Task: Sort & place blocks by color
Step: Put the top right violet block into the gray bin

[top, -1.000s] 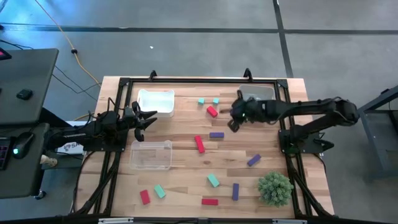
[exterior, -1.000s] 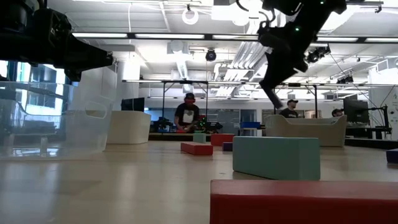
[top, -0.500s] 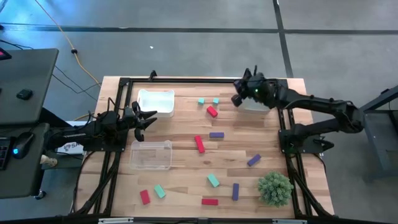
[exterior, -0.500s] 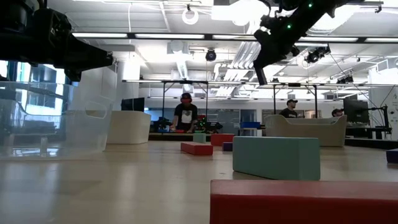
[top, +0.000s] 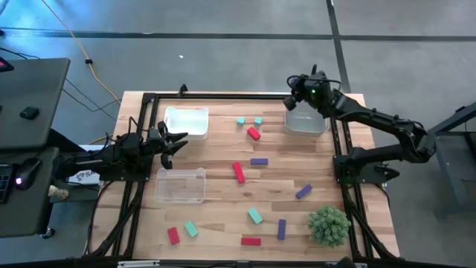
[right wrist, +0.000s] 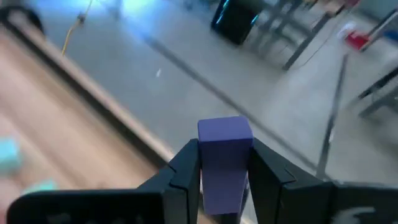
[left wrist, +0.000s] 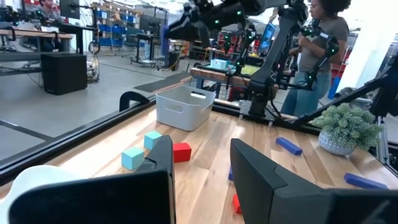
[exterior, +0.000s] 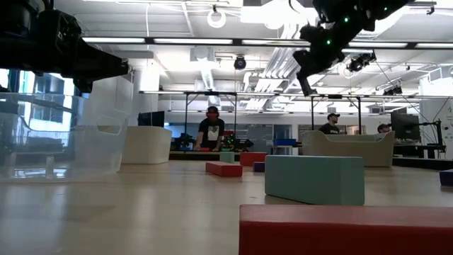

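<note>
Purple block (right wrist: pixel 224 155) between right gripper's (right wrist: pixel 225 177) fingers

floor: grey concrete (top: pixel 223 45) | ceiling: strip lights (exterior: pixel 177 40), ducts

Bare wood between left clear trays (top: pixel 181 184) and red block (top: pixel 239 173); spiky plant (top: pixel 329 225) blocks near-right corner.

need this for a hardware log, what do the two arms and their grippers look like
Both arms are black, jointed tube segments. The left gripper has two flat, dark, wedge-shaped fingers. The right gripper has matching black fingers; small green lights glow near its wrist.
</note>
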Motion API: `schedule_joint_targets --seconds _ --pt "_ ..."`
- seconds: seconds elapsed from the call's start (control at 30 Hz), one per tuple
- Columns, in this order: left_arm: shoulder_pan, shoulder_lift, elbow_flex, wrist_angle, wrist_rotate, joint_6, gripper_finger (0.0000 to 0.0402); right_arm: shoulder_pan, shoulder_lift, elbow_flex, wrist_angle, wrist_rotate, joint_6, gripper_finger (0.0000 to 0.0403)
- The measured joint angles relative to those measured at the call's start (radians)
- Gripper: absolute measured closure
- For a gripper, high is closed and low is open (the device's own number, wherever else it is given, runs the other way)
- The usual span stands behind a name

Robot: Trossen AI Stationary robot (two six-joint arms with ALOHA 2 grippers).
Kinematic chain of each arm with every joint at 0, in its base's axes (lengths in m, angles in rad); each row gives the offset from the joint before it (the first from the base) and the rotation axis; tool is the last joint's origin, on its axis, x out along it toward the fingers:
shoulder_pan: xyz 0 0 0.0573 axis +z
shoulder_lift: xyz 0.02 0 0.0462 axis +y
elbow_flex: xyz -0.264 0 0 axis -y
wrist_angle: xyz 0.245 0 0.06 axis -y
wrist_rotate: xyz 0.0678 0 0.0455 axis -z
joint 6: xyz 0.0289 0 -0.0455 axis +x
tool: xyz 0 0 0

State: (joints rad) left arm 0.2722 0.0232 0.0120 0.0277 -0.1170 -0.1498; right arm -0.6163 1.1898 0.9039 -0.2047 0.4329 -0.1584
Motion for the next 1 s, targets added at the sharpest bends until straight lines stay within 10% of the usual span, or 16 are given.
schedule_joint_targets --seconds 1.0 --pt "0.000 0.000 0.000 0.000 -0.002 -0.057 0.0326 -0.081 0.284 0.000 -0.506 -0.207 0.182 0.0322"
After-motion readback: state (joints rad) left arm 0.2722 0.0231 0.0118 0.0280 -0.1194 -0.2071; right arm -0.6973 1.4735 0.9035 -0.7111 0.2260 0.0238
